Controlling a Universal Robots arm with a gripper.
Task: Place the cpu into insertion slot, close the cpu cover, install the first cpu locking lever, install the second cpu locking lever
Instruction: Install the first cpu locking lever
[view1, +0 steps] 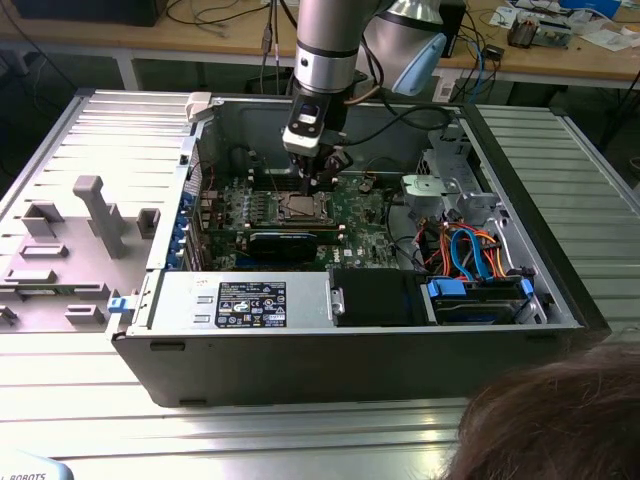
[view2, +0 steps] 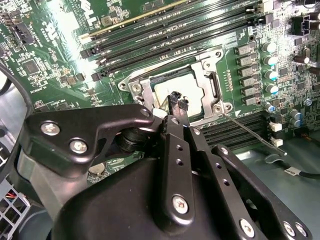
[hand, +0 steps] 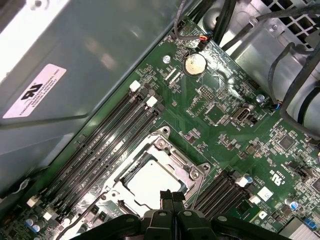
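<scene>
We see the arm's black fingers (view2: 176, 102) clenched tip to tip, nothing between them, poised just above the cpu (view2: 172, 86), a small flat square chip with a dull silver-grey top. It lies in the insertion slot (view2: 150, 74), a dark square socket on the green motherboard (view2: 60, 65). The cpu cover (view2: 209, 82), a thin silvery metal frame, looks lowered around it.

A thin wire locking lever (view2: 247, 132) juts free alongside. We judge a slip off that wire could drive the tips into the chip or the nearby capacitors (view2: 270, 62).

The grey steel computer case (view1: 300, 350) lies open on a ribbed metal bench (view1: 250, 420), with cluttered wooden benches (view1: 560, 55) behind.
</scene>
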